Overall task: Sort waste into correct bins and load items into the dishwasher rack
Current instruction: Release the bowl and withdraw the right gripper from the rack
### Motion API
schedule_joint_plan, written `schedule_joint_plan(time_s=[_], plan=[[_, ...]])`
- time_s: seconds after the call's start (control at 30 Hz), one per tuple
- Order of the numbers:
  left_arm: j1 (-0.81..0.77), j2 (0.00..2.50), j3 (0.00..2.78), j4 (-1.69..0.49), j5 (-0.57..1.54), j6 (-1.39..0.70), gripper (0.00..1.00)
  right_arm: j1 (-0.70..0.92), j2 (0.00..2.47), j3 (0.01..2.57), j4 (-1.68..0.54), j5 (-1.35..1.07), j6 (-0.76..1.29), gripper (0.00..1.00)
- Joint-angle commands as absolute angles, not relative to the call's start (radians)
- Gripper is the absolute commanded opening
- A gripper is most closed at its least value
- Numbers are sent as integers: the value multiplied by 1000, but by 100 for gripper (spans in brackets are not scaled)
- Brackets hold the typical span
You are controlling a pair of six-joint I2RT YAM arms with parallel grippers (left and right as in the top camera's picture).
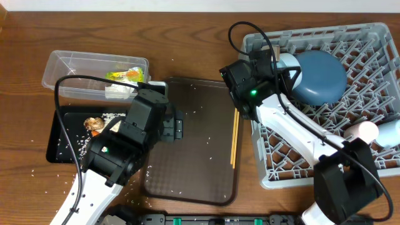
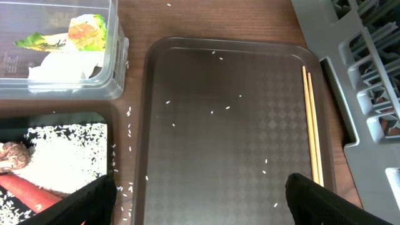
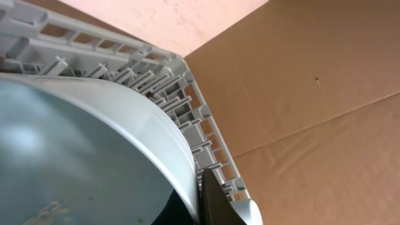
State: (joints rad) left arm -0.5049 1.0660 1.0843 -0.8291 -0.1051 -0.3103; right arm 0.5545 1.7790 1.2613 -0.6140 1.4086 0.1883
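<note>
Over the brown tray (image 2: 237, 112) my left fingers (image 2: 94, 203) hang spread wide and empty; the chopsticks (image 2: 311, 125) lie along its right edge. My right fingers (image 3: 215, 200) are clenched beside the blue plate (image 1: 320, 78) in the rack (image 1: 375, 50).

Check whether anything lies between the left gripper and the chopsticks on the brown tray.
Nothing visible does. The open left gripper is over the brown tray; only bare tray with a few rice grains lies between it and the chopsticks at the tray's edge.
</note>
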Motion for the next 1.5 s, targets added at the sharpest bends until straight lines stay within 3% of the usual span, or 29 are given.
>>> schedule_joint_plan(time_s=[0.0, 0.67, 1.03, 1.47], plan=[[-503, 1067, 1090, -830, -115, -302, 87, 530, 1806, 1276, -605, 1459, 170, 1], [-503, 1067, 1090, -833, -115, -302, 87, 538, 1837, 1264, -709, 1268, 163, 1], [-503, 1067, 1090, -833, -115, -302, 87, 509, 1840, 1264, -635, 1470, 110, 1], [-503, 1067, 1090, -833, -115, -302, 87, 502, 1862, 1264, -571, 1465, 43, 1]])
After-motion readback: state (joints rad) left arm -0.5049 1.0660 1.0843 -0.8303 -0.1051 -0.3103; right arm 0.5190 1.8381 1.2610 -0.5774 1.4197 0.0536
